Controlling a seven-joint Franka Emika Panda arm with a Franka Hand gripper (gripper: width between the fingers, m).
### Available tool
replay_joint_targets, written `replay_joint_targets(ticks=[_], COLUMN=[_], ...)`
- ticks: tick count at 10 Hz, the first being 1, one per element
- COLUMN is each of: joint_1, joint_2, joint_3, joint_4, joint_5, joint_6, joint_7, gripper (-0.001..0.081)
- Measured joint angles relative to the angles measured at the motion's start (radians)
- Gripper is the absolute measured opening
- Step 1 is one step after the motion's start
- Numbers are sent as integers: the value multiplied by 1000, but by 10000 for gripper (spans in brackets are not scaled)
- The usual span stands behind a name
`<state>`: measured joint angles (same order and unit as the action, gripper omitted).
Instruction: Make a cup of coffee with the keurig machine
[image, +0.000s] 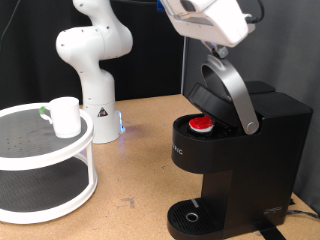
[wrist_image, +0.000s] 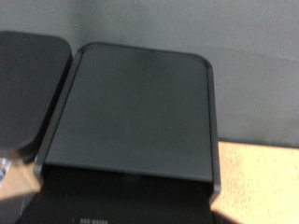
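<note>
The black keurig machine (image: 245, 150) stands at the exterior view's right. Its hinged lid (image: 210, 88) is raised and the grey arched handle (image: 238, 95) points up. A small pod with a red top (image: 202, 125) sits in the open chamber. The round drip tray (image: 190, 216) at its base has nothing on it. The white cup (image: 66, 116) stands on the top tier of a white round rack (image: 45, 152) at the left. My gripper (image: 207, 45) is at the top, just above the raised lid. The wrist view shows the lid's flat black surface (wrist_image: 140, 112), no fingers.
The white robot base (image: 95, 60) stands at the back on the wooden table (image: 140, 150), between the rack and the machine. A second black machine surface (wrist_image: 28, 89) shows beside the lid in the wrist view. A cable runs off the machine's lower right.
</note>
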<state>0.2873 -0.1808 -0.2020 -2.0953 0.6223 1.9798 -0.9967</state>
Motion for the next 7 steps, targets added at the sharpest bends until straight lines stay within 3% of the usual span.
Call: replay_joint_targets(ticks=[7], joint_1=[-33], joint_2=[-6], joint_3=[-8], joint_4=[-48], joint_5=[-107], joint_6=[69], joint_7=[-6], gripper=[1])
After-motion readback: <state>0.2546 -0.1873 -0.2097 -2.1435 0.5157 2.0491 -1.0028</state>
